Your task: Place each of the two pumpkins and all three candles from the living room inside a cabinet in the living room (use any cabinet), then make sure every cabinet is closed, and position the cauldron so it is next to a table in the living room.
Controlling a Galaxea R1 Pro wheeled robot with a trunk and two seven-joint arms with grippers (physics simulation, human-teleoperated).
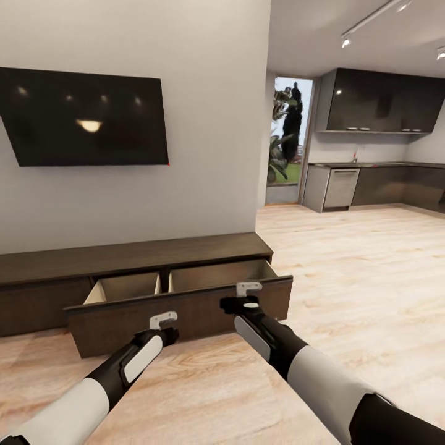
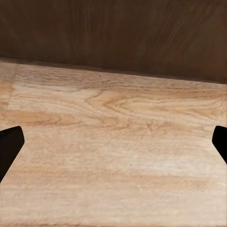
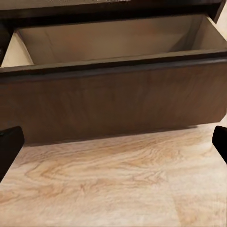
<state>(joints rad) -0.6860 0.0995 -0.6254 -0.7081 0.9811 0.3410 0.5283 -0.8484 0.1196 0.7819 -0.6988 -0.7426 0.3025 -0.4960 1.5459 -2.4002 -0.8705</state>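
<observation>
Both arms reach toward the cabinet (image 1: 136, 259) under the wall television (image 1: 83, 117), its drawer (image 1: 179, 303) pulled out, apparently ready for loading. Left pincer (image 1: 163, 319) and right pincer (image 1: 248, 288) hang spread and empty before the drawer front.

Long low dark-brown cabinet (image 1: 130, 256) against the wall, wide front pulled out, two pale inner compartments bare

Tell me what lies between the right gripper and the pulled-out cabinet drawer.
Nothing but bare wooden floor: the right wrist view shows it running from the open right gripper to the drawer front.
</observation>
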